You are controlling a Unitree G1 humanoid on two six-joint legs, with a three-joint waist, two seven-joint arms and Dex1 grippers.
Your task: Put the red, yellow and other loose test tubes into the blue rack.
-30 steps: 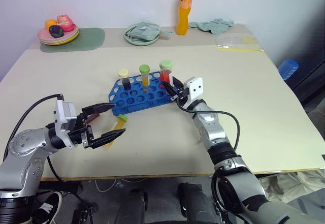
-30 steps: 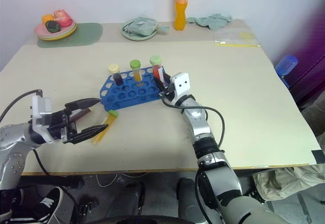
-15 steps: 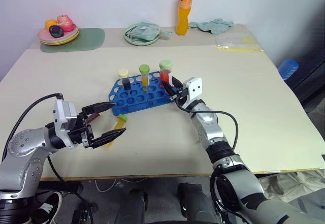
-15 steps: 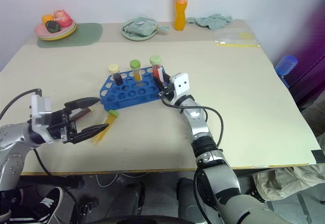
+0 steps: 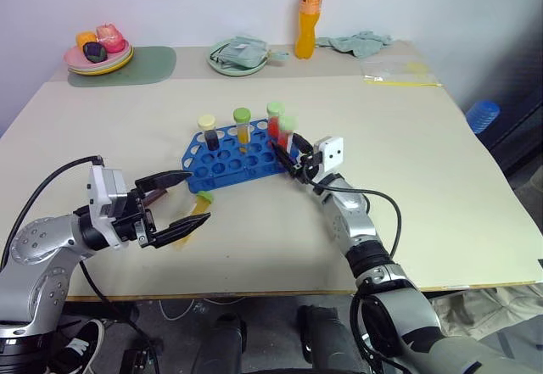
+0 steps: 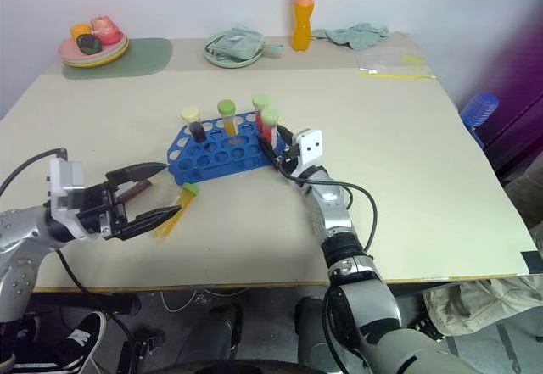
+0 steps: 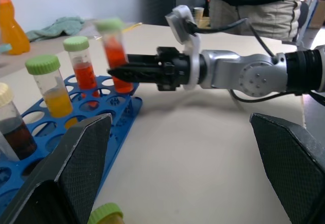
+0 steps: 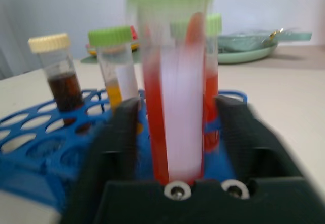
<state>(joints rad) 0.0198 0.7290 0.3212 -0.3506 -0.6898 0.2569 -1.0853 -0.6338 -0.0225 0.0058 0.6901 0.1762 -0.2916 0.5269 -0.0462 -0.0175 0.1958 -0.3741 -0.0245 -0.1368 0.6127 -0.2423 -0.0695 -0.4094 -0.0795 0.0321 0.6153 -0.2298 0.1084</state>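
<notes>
Both arms were clad in silver-grey metal shells with black joint rings, and a black cable looped loosely along each forearm. The left claw (image 5: pixel 174 206) had two long black fingers with a cross-hatched texture on their inner pads, mounted on a white block. The right claw (image 5: pixel 291 155) was black too, with a white square plate marked by two dark dots, and two small silver screws at its base.
</notes>
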